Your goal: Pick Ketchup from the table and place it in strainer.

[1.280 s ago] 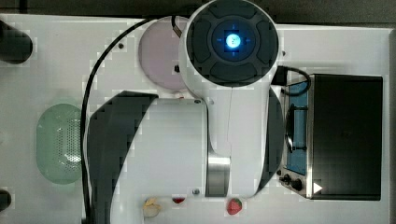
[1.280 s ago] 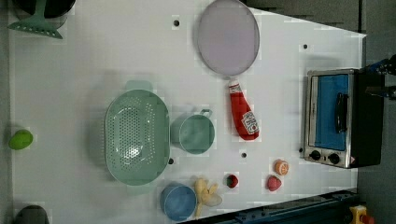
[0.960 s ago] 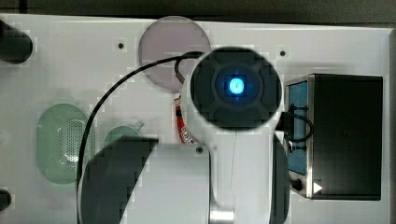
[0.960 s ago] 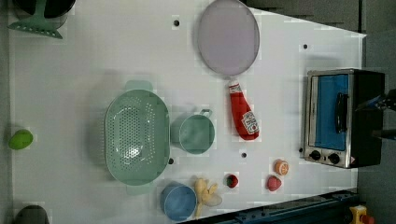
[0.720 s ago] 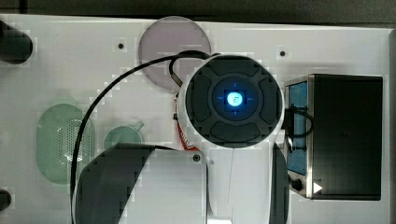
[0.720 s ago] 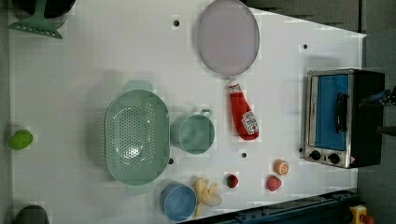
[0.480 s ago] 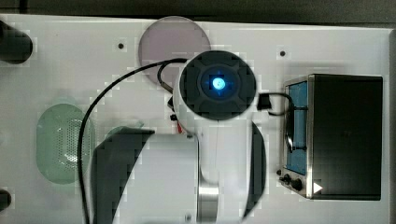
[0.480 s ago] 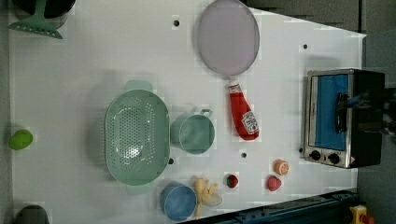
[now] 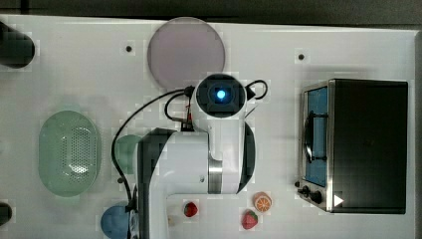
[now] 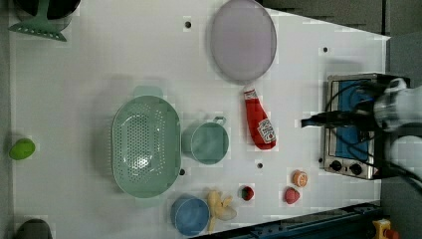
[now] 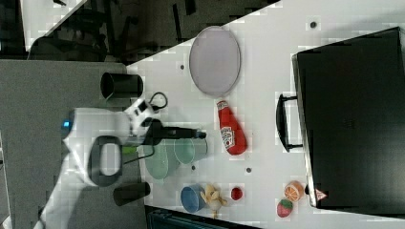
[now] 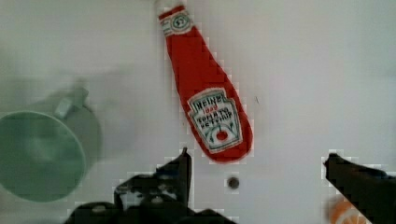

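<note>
Your gripper [image 12: 257,163] is hanging wide open, holding nothing, above the ketchup [image 12: 205,88], which is lying flat on the white table [image 10: 89,74] between the lilac plate [image 10: 243,40] and the green cup [image 10: 205,143].

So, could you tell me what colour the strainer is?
Pale mint green strainer, clearest in the left view.
</note>
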Available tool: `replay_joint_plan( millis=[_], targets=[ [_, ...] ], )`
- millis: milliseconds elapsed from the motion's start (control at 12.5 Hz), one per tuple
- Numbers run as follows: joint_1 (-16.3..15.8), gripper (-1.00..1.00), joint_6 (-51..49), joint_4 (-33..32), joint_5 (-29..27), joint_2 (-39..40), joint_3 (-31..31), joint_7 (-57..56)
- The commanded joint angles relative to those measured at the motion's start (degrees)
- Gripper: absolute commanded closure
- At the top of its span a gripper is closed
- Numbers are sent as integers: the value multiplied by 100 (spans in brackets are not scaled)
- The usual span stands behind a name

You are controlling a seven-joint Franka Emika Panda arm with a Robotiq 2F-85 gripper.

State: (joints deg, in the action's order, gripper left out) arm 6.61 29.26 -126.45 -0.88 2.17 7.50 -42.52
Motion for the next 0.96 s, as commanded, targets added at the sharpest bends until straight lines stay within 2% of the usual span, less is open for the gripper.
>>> replay_joint_plan(
  millis=[80,400,960],
  targets=[
    [20,-100,918,-406,-52,-126,49,-1137],
    [-12,-100,1936,-1024,-45,268,113,-1130],
    [-18,-100,2791,-1018,22,1487,88,-1115]
  ],
)
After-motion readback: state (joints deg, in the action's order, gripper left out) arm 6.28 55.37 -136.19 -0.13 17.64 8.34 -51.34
